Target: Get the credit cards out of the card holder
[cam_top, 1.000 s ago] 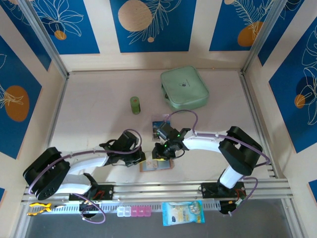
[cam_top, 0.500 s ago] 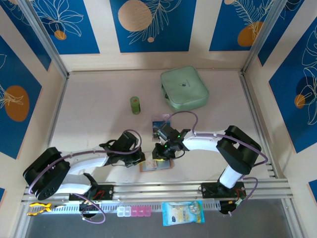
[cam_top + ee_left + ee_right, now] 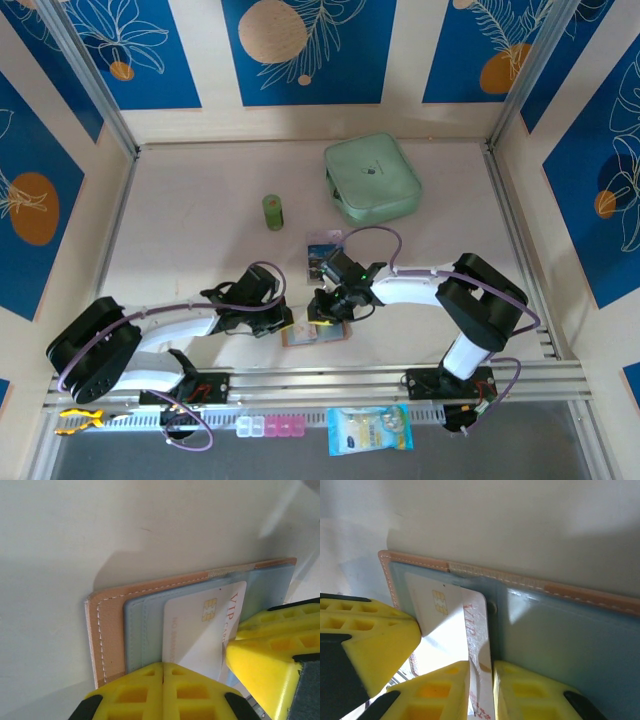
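The card holder (image 3: 320, 336) lies open and flat on the desk, right under both sets of jaws. It is tan leather on the outside with pale stitches along the edge. Inside it is grey-blue with slots. A white card (image 3: 447, 615) with a gold chip and red "VIP" letters sticks partway out of one slot, a bit tilted. One edge of it sits between the right jaws, which are still part open. The left jaws sit just beside it, over the holder's edge. A blue card (image 3: 324, 249) lies flat on the desk just past the right jaws, apart from the holder.
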Controlling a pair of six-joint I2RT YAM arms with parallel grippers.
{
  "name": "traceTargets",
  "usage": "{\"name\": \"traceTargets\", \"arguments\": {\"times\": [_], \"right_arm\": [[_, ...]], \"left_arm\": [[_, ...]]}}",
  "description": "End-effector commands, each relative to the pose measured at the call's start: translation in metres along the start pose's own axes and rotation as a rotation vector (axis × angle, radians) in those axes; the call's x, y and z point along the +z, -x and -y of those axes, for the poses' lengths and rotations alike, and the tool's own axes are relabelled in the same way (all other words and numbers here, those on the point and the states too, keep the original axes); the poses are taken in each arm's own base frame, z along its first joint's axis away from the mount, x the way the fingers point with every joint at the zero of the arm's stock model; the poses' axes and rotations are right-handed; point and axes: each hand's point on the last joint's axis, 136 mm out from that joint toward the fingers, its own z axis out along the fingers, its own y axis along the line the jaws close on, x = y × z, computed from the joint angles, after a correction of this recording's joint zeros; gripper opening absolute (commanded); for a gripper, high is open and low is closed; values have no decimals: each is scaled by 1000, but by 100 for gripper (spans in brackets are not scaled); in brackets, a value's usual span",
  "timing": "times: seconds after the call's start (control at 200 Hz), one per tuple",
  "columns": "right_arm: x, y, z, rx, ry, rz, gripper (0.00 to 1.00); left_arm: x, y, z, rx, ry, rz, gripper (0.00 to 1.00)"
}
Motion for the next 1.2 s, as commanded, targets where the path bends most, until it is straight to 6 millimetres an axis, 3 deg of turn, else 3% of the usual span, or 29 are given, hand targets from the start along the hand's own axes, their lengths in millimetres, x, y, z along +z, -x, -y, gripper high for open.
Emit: {"name": "traceTargets", "arguments": {"times": [0.0,0.215,0.465,0.855,1.195], "right_arm": [[4,-6,6,28,12,-26,19],[-1,-5,-6,25,77,-24,19],[-5,-5,-4,28,89,-13,10],[-21,-6,10,34,56,12,7],[-47,-5,23,13,-31,56,6]], "left_arm": [[3,-7,-20,-10,69,-17,0],[3,-6,-20,-13,69,-15,0],[3,-6,-18,-9,69,-18,0],[2,-6,-18,-6,70,-14,0],[1,-6,-18,-5,74,-12,0]]}}
